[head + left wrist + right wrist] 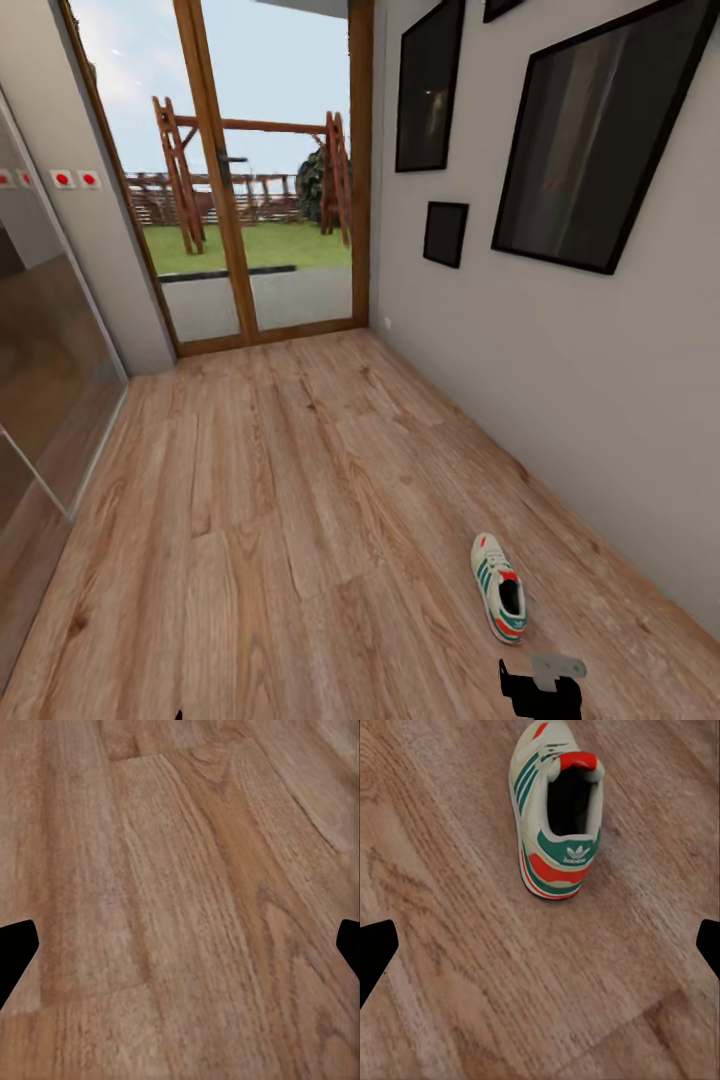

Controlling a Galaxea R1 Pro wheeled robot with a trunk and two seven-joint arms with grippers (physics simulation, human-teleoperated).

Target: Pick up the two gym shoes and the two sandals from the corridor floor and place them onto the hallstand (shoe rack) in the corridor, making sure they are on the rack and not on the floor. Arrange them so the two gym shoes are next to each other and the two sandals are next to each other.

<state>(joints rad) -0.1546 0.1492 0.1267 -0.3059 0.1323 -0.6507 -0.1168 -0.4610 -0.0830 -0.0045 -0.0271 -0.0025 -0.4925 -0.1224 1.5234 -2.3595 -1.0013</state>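
Inspector: Right gripper [540,945] hangs spread over bare corridor floor [300,500], holding nothing. One gym shoe [556,810] lies at twelve o'clock from it, apart, heel toward you, long axis running straight away.

Operator: And the left?

Inspector: Left gripper [180,952] is spread too, over bare planks. Your right arm looks nearer; I judge it should reach forward.

Cream gym shoe [555,810] with teal stripes, orange-red heel, brown wood-grain floor [300,500]

One cream, teal-striped gym shoe [499,585] stands upright on the corridor floor [280,520].
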